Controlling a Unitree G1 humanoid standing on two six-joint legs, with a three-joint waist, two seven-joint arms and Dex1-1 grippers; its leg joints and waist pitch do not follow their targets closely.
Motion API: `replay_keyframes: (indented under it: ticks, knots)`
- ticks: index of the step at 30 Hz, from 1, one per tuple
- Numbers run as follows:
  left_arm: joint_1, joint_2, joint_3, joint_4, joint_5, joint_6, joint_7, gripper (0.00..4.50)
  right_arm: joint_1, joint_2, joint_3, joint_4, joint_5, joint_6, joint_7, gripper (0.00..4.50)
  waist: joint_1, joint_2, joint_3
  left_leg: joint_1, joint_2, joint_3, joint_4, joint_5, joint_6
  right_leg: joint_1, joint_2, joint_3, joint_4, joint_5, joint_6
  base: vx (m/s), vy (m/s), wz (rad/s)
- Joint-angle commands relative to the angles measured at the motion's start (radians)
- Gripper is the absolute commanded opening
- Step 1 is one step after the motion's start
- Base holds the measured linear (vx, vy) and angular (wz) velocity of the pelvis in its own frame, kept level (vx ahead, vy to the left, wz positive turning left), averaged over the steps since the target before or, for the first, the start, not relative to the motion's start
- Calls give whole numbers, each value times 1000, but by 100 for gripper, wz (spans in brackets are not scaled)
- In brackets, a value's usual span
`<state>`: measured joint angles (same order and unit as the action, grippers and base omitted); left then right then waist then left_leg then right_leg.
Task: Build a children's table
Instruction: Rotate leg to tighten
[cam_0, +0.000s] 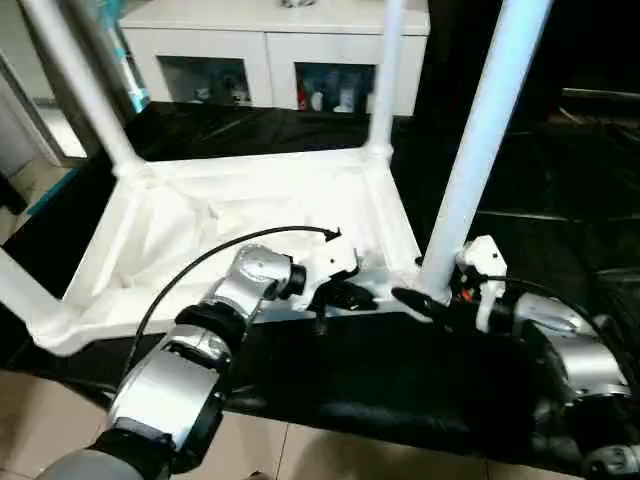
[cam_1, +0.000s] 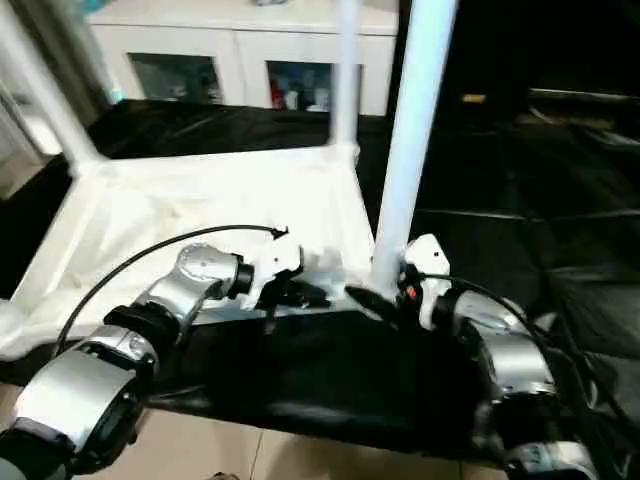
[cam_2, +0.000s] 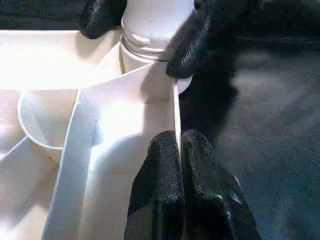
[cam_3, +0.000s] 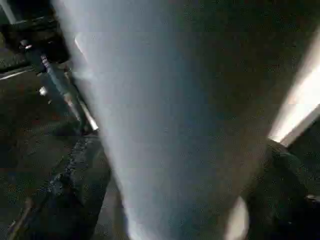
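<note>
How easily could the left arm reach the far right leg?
Probably yes: nothing stands between it and the far right leg across the open table top, though its jaws, shut on the near rim, must let go first.

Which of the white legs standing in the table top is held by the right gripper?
The near right leg, at the corner closest to the robot. The right gripper closes around its base; the other legs stand untouched.

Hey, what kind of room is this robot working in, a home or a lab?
Probably an indoor room set up as a test space. A large table draped in a black sheet serves as a workbench, a white cabinet with glass doors stands behind, and the floor is tiled.
</note>
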<state>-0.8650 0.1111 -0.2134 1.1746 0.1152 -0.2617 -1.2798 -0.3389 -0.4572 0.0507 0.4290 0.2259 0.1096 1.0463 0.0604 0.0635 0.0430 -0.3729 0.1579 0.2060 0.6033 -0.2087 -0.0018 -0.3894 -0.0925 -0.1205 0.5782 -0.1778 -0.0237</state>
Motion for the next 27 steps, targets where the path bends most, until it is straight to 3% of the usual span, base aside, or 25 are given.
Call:
replay_keyframes:
  ticks: [1, 4, 5, 8, 11, 16, 22, 25, 27]
  knots:
    - [4, 2, 11, -22, -28, -14, -54, 0, 11, -6, 22, -35, 10, 12, 37, 368, 3, -26, -63, 9, 94, -40, -66, -133, 148, 52, -95, 66, -59, -151, -243, 0, 0, 0]
    - [2, 8, 16, -23, -33, -13, -70, 0, 14, -2, 28, -40, 16, 18, 55, 368, 5, -26, -64, 8, 94, -42, -66, -118, 149, 52, -96, 66, -56, -138, -241, 0, 0, 0]
    - [2, 9, 16, -25, -34, -11, -74, 0, 14, 0, 29, -40, 17, 20, 57, 340, 6, -28, -64, 9, 95, -41, -66, -117, 147, 52, -96, 65, -56, -138, -241, 0, 0, 0]
    - [3, 9, 15, -27, -37, -9, -78, 0, 13, 2, 29, -42, 21, 25, 62, 330, 6, -28, -64, 9, 93, -40, -65, -116, 142, 52, -96, 66, -58, -143, -241, 0, 0, 0]
    - [4, 6, 17, -31, -41, -6, -83, 0, 14, -1, 28, -44, 25, 32, 70, 289, 7, -28, -65, 9, 93, -41, -65, -111, 143, 53, -96, 65, -57, -141, -239, 0, 0, 0]
    - [8, -11, 23, -28, -40, -11, -48, 0, 31, 17, 28, -39, 5, 51, 15, 270, 7, -26, -64, 9, 93, -41, -65, -112, 142, 52, -95, 65, -57, -140, -238, 0, 0, 0]
    - [5, -58, 22, -11, -17, -1, 98, 0, 24, 104, 3, 39, -62, 38, -225, 266, -4, -26, -59, 14, 91, -43, -73, -167, 92, 48, -96, 66, -71, -237, -220, 0, 0, 0]
    - [-12, -101, 19, 14, 9, 23, 247, 0, 2, 179, -18, 90, -91, 58, -400, 266, -17, -22, -53, 22, 88, -46, -79, -215, 56, 44, -96, 66, -86, -333, -197, 0, 0, 0]
    - [-21, -124, 28, 21, 6, 35, 301, 0, -19, 213, -34, 122, -102, 70, -491, 266, -25, -25, -52, 23, 86, -48, -81, -230, 38, 45, -96, 66, -90, -365, -184, 0, 0, 0]
